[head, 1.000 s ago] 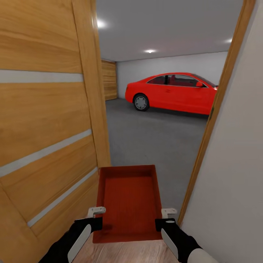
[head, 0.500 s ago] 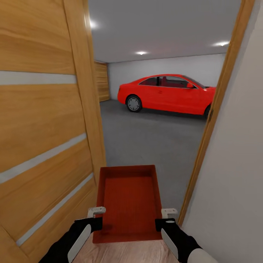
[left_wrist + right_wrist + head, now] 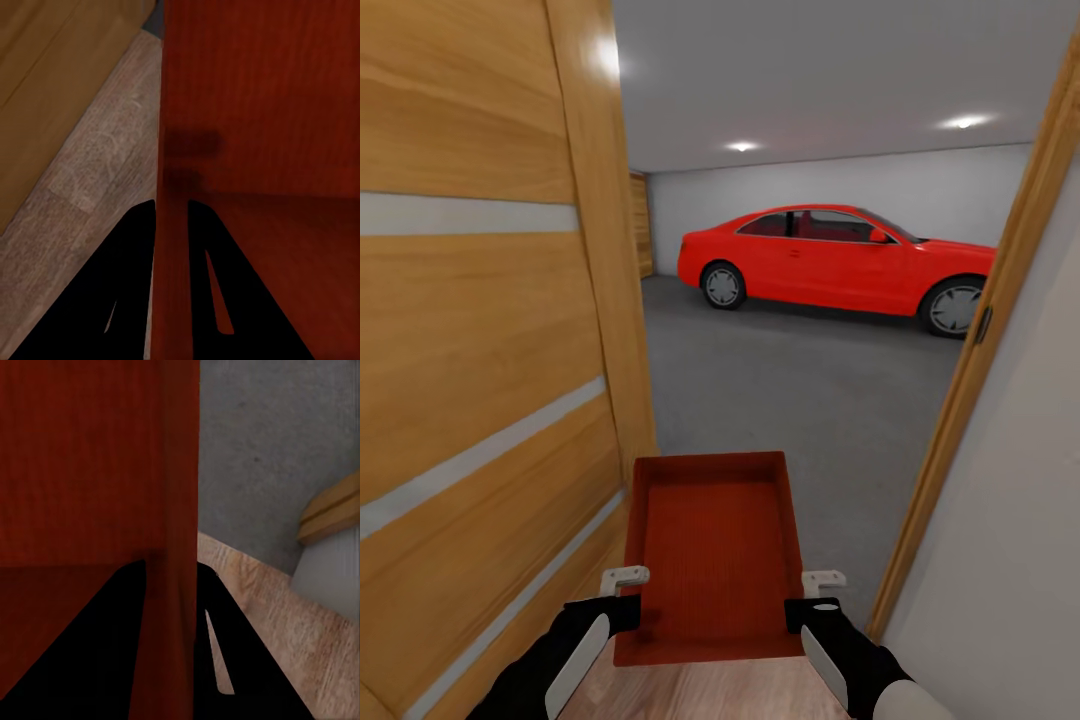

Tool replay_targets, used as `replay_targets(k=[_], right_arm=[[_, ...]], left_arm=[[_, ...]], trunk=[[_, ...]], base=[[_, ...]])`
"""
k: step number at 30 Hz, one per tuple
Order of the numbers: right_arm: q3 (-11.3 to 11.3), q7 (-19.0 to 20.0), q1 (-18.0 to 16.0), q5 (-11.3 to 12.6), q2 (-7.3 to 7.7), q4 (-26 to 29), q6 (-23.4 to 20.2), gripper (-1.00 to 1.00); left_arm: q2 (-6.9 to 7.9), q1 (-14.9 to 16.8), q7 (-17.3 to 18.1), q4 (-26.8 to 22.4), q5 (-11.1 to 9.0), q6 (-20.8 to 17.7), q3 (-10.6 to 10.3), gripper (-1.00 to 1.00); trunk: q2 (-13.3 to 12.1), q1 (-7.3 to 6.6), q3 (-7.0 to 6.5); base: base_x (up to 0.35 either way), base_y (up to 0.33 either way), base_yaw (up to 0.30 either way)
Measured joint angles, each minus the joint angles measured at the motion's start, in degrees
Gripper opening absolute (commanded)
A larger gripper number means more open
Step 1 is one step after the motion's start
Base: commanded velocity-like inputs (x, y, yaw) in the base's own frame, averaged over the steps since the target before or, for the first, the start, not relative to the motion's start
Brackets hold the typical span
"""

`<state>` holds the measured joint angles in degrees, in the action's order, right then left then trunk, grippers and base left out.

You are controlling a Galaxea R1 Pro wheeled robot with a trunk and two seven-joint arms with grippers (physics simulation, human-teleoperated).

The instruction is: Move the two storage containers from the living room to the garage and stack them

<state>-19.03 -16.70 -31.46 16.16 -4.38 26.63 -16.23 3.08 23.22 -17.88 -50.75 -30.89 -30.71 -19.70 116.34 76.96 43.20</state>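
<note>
Pinching opposite side walls, left tool (image 3: 628, 590) and right tool (image 3: 818, 592) clamp the storage container (image 3: 712, 550).

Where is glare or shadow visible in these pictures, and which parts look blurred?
Head view: ceiling lights glow softly and a bright spot sits on the door edge. Left wrist view: two dark smudges on the container wall, the wood floor is soft. Right wrist view: the fingers are black silhouettes.
</note>
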Motion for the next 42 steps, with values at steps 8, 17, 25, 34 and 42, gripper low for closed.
replay_targets(k=[8,17,25,34,42], right_arm=[[0.02,0.01,0.00,-0.02,0.00,0.01,-0.02,-1.00],[0.00,0.00,0.00,0.01,0.00,0.00,0.00,-1.00],[0.04,0.02,0.00,0.01,0.00,0.01,-0.03,-1.00],[0.04,0.02,0.00,0.04,0.00,0.01,-0.02,-1.00],[-0.01,-0.02,0.00,0.12,0.00,0.00,0.00,-1.00]], left_arm=[[0.00,0.00,-0.02,-0.01,0.00,-0.02,0.00,-1.00],[0.00,0.00,-0.02,0.00,-0.01,0.00,-0.01,-1.00],[0.00,0.00,0.00,-0.05,0.06,-0.10,0.03,-1.00],[0.00,0.00,-0.02,-0.08,0.07,-0.12,0.03,-1.00],[0.00,0.00,-0.02,-0.07,0.04,-0.10,0.04,-1.00]], trunk=[[0.00,0.00,-0.44],[0.00,0.00,-0.94],[0.00,0.00,-1.39],[0.00,0.00,-1.90],[0.00,0.00,-2.34]], base=[[0.008,0.010,-0.185],[0.001,0.001,-0.190],[0.000,0.000,-0.190],[0.000,0.000,-0.190],[0.025,0.024,-0.177]])
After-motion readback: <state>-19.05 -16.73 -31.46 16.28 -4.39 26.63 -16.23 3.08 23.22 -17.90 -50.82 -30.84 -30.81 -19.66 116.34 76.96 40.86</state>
